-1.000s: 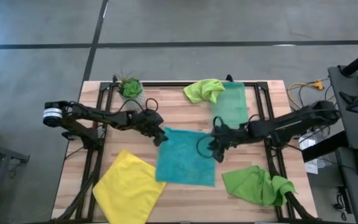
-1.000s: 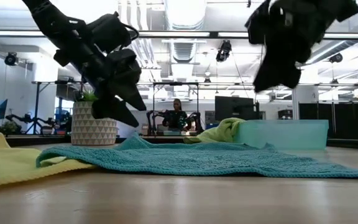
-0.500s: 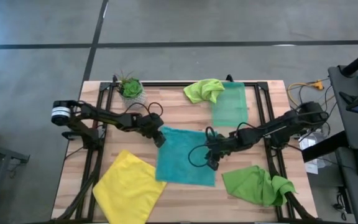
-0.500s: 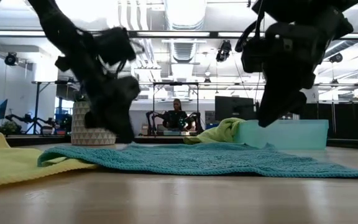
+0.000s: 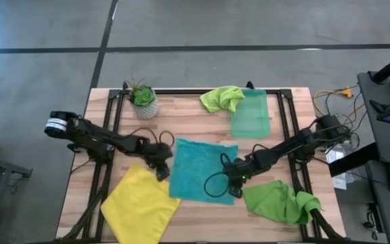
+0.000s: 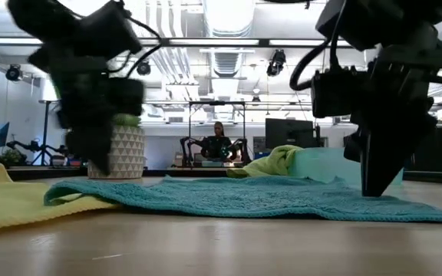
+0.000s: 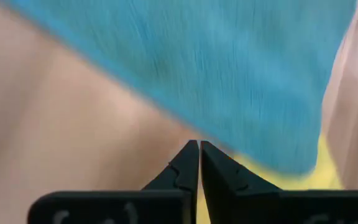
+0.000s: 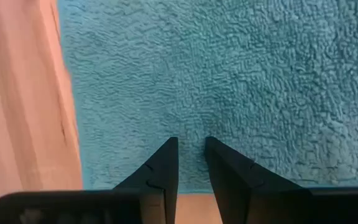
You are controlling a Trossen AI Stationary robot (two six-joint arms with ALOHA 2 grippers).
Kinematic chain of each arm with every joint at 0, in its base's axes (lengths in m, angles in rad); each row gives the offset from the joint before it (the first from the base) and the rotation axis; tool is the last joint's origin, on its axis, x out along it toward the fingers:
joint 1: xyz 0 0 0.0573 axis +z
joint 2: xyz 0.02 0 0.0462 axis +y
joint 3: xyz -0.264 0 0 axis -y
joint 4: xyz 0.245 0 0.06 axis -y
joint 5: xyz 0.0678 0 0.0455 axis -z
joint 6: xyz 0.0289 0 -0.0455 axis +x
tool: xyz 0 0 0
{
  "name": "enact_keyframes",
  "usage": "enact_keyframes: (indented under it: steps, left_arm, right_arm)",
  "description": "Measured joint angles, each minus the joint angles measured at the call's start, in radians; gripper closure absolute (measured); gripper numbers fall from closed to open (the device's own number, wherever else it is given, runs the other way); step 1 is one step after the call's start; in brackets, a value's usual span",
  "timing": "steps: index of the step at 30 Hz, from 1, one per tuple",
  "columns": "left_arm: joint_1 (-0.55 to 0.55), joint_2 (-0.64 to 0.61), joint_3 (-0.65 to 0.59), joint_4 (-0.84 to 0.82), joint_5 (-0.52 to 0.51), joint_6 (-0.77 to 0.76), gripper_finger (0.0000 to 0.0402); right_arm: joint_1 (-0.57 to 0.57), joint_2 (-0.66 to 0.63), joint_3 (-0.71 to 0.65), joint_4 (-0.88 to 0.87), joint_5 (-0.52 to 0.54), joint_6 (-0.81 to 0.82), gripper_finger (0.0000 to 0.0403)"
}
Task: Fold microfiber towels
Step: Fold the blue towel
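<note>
The teal towel (image 5: 202, 169) lies spread flat and nearly square on the pale wooden plank table (image 5: 188, 118), about midway between its left and right edges and toward the near edge; its nap is short, looped and nubbly in the right wrist view. The left gripper (image 5: 162, 169) is low at the towel's near left corner, just where that corner meets the bright yellow towel (image 5: 139, 203), which lies flat as a tilted square at the table's near left corner; its two dark fingers (image 7: 188, 165) are pressed together, tips touching, with nothing visibly caught between them. The right gripper (image 5: 233, 181) is down at the teal towel's near right corner, its fingers (image 8: 163, 165) standing a narrow gap apart over the towel's edge, with the cloth not clearly pinched. A lime green towel (image 5: 281, 201) lies crumpled just beside it at the near right corner. The second lime green towel (image 5: 223, 97) is bunched at the far edge, touching a translucent green plastic bin (image 5: 251, 113), rectangular and smooth. A small spiky plant in a white patterned pot (image 5: 143, 99) stands at the far left.
</note>
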Motion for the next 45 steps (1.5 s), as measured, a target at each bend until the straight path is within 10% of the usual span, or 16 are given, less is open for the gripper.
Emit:
enact_keyframes:
  steps: [14,27,34,45]
  left_arm:
    - [-0.244,-0.019,-0.030,-0.051,0.006,-0.202,0.0402]
    - [-0.272,-0.081,0.008,-0.610,-0.021,-0.314,0.0401]
    - [-0.288,-0.236,0.062,-0.387,-0.186,-0.077,0.0401]
    - [-0.291,-0.232,0.044,0.094,-0.170,0.258,0.0401]
  right_arm:
    - [-0.001,-0.078,-0.005,-0.110,0.087,-0.003,0.0326]
    - [0.030,-0.143,-0.005,-0.146,0.089,-0.009,0.0326]
    - [0.203,-0.179,-0.004,-0.021,0.140,-0.084,0.0326]
    - [0.348,-0.151,-0.005,0.133,0.323,-0.014,0.0304]
